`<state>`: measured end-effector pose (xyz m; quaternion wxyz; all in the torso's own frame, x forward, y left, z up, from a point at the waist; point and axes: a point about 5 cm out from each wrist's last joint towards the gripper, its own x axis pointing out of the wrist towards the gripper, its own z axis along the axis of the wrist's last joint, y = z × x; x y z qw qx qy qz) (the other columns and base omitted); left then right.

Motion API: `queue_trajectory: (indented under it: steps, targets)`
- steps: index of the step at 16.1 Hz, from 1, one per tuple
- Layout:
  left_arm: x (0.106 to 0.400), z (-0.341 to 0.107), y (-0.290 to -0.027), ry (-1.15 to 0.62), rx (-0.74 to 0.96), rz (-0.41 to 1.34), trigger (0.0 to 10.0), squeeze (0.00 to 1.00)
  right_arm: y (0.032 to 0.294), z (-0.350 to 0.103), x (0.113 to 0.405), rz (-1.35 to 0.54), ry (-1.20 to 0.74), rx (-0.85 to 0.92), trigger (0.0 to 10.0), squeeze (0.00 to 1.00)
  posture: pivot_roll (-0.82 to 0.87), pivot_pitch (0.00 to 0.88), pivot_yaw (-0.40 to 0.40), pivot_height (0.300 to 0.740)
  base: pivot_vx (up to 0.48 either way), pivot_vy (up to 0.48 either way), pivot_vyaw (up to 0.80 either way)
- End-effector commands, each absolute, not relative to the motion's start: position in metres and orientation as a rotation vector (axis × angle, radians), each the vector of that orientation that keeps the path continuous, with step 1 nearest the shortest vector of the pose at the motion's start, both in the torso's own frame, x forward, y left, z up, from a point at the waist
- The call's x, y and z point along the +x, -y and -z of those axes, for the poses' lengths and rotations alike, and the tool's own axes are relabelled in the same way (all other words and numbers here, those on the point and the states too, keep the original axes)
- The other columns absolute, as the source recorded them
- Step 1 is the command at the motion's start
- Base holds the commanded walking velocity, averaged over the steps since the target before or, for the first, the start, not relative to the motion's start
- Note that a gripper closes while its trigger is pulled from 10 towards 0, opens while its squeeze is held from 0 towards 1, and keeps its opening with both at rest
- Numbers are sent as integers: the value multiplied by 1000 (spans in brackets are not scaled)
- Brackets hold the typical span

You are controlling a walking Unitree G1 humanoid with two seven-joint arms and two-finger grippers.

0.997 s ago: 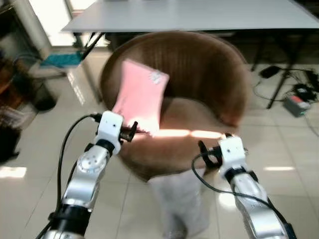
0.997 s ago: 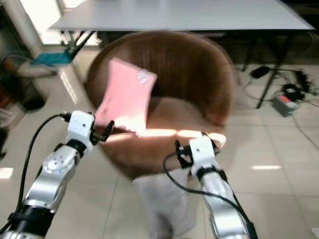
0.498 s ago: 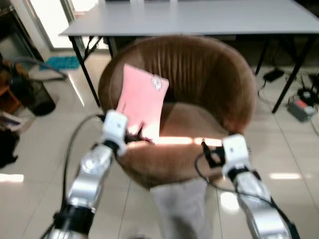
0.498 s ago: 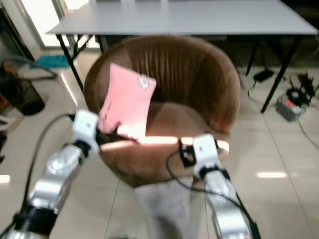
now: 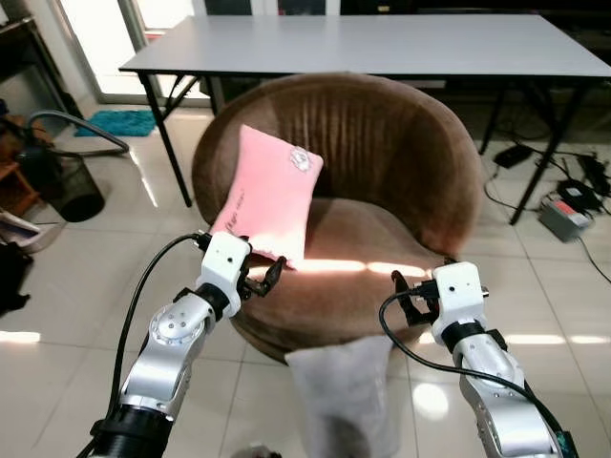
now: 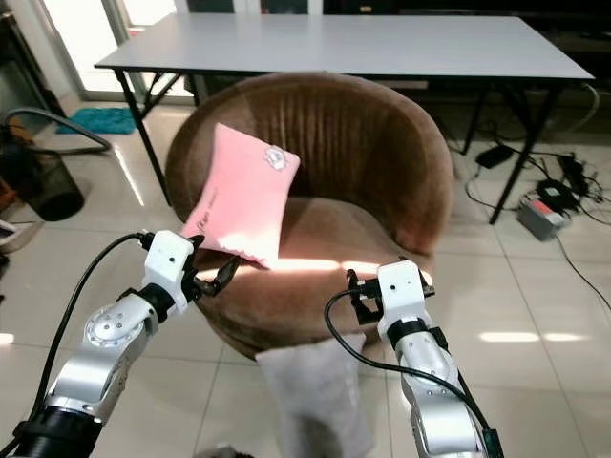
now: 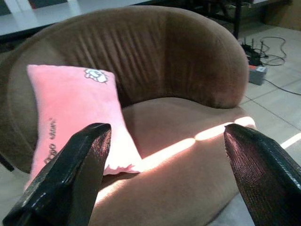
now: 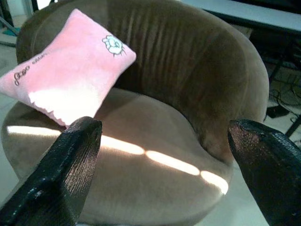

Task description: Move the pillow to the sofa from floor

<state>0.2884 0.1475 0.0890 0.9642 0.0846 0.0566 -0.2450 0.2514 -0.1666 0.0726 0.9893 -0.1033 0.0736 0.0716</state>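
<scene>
Pillow [image 5: 270, 202], the pink one, is propped on the left side of the round brown sofa chair [image 5: 401, 172], leaning against its backrest with a strip of sunlight across the seat. Far left there's a black bin [image 5: 67, 188] and a hose on the glossy white tile floor [image 5: 67, 286]. Left gripper [image 5: 264, 279] sits just near of the pillow, fingers spread, holding nothing. Right gripper [image 5: 409, 298] is spread and empty too, at the seat's near edge. A grey table [image 5: 382, 43] stands behind, cables [image 5: 573, 186] far right.

The pillow [image 5: 269, 195] leans on the sofa [image 5: 382, 172], apparently against its left backrest; a table [image 5: 382, 43] stands behind.
</scene>
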Motion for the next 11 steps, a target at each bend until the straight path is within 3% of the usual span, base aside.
queue_trajectory:
  steps: [1, 11]
  targets:
    - [290, -89, -146, -112, 186, 506, 10000, 0, 167, -69, 251, -144, -163, -194, 10000, 0, -66, 26, 65, 666, 0, 0, 0]
    - [293, -89, -147, -112, 178, 450, 10000, 0, 168, -67, 250, -150, -166, -196, 10000, 0, -68, 33, 64, 572, 0, 0, 0]
